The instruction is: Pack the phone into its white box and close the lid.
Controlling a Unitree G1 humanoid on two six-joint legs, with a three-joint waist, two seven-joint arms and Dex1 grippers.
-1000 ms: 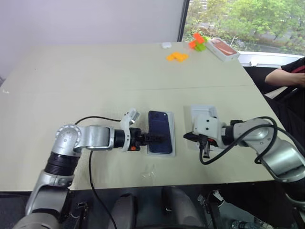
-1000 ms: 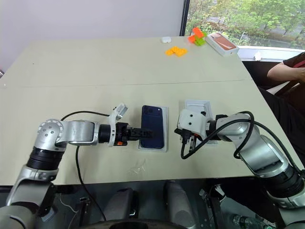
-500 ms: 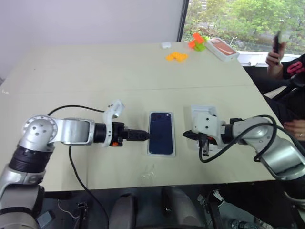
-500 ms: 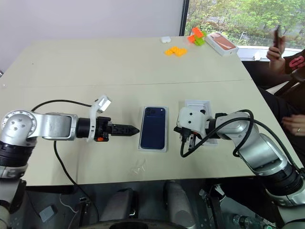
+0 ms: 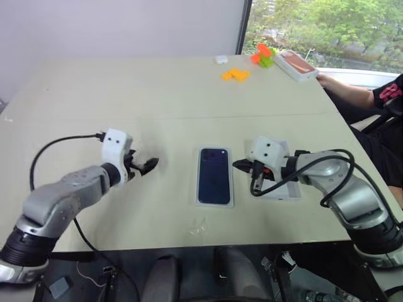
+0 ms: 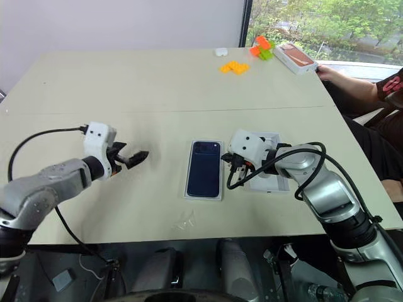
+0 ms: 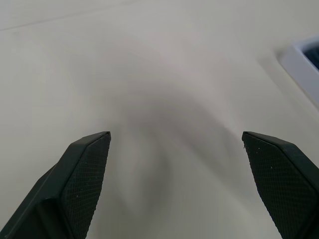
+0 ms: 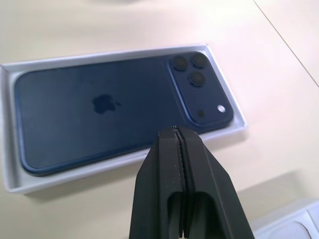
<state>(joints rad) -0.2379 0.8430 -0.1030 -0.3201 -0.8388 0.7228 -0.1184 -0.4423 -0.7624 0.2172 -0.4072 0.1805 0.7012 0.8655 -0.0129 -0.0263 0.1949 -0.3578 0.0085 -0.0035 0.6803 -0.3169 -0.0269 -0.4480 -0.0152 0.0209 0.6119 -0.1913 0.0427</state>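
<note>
The dark blue phone (image 5: 214, 175) lies camera side up inside the white box (image 5: 214, 202), near the middle of the table. My left gripper (image 5: 150, 165) hovers open and empty over bare table, well to the left of the box. My right gripper (image 5: 238, 165) is shut on nothing, its tip just beside the box's right edge near the phone's camera end (image 8: 198, 74). The lid (image 6: 272, 183) lies open side up on the table to the right of the box, partly hidden under my right arm.
At the far right of the table are an orange-topped white box (image 5: 295, 63), orange blocks (image 5: 234, 74) and green and orange blocks (image 5: 261, 56). A person's arm (image 5: 349, 88) reaches toward that box. A scrap of clear plastic (image 5: 198, 226) lies near the front edge.
My left gripper has pulled away from the phone to the left and rolled over. The right gripper has edged toward the box. The person's arm now rests by the orange-topped box.
</note>
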